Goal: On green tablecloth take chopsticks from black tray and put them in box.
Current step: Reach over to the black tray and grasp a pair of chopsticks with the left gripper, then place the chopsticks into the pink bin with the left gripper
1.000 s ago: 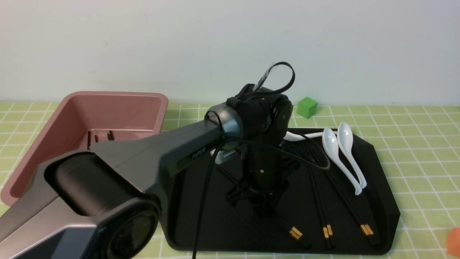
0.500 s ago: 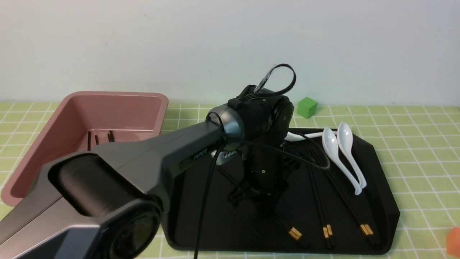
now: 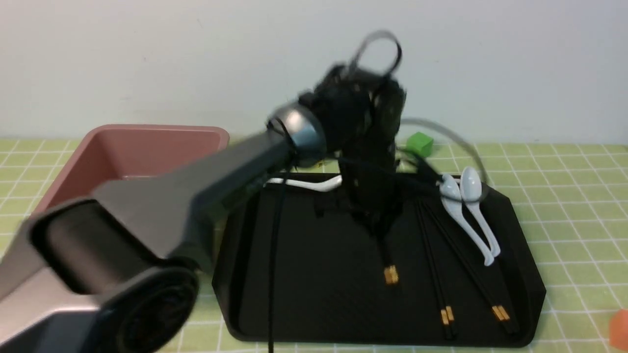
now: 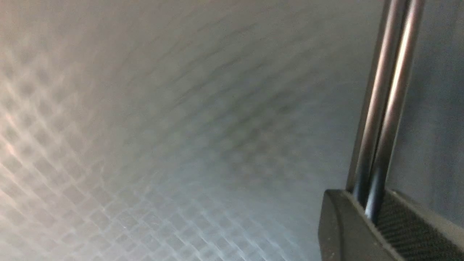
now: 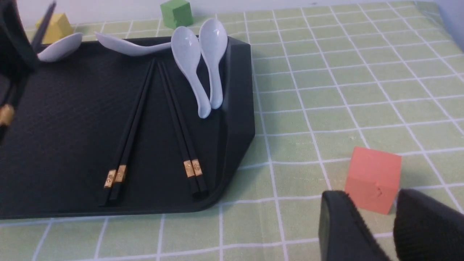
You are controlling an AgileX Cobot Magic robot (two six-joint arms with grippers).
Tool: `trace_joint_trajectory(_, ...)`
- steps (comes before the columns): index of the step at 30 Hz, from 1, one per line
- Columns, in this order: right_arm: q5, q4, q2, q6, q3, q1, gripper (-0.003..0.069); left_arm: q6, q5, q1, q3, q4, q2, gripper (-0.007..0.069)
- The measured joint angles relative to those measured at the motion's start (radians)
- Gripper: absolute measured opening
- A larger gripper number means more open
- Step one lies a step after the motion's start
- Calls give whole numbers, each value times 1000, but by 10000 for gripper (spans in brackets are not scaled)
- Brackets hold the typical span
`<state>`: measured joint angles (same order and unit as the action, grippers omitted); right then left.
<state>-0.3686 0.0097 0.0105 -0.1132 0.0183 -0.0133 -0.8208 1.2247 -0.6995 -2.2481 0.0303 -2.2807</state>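
**One chopstick pair gripped, two more on tray; box count unclear**

Left gripper (image 4: 364,206): clenched on a black chopstick pair (image 3: 385,251), gold-banded ends hanging toward 6 o'clock, seemingly raised over the black tray (image 3: 314,338). Right gripper (image 5: 375,195): fingers apart, nothing between them.

From left gripper, front view: two chopstick pairs left on tray, nearer one (image 3: 431,264) between 4 and 5 o'clock, farther one (image 3: 468,267) at 4. Pink box (image 3: 157,128) at 10; its floor is hidden by the arm, so finished pairs can't be told. Held pair probably goes there next.
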Motion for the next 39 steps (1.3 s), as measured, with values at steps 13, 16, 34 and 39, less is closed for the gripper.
trace_joint_trajectory(13, 0, 0, 0, 0, 0, 0, 239, 374, 19, 300, 293, -104, 430, 109)
trace_joint_trajectory(16, 0, 0, 0, 0, 0, 0, 239, 400, 24, 419, 433, -126, 470, 109)
trace_joint_trajectory(34, 0, 0, 0, 0, 0, 0, 239, 458, -221, 646, 624, -142, 240, 109)
trace_joint_trajectory(39, 0, 0, 0, 0, 0, 0, 239, 470, -206, 643, 624, -157, 212, 160)
